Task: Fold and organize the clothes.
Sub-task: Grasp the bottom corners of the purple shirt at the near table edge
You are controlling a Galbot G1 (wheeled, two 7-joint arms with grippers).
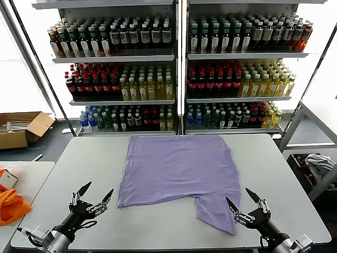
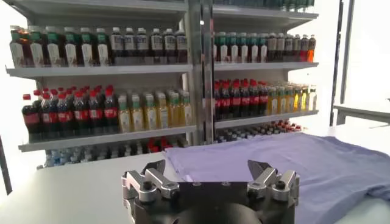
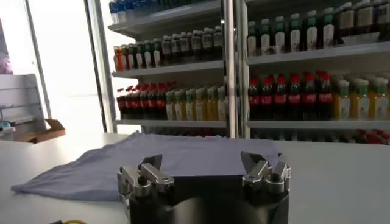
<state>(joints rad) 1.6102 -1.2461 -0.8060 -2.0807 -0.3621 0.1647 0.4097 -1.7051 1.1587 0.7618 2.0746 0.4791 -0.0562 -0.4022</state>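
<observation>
Shelves of drink bottles (image 1: pixel 174 68) are lining the back, and the lavender T-shirt (image 1: pixel 176 168) is lying spread on the grey table (image 1: pixel 95 158). Left gripper (image 1: pixel 93 196) is hovering wide open off its near-left corner; right gripper (image 1: pixel 243 203) is hanging open beside the near-right sleeve.

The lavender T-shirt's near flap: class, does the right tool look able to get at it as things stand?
Probably yes. The right tool is open beside the lavender T-shirt flap's edge, with only bare table between them.
</observation>
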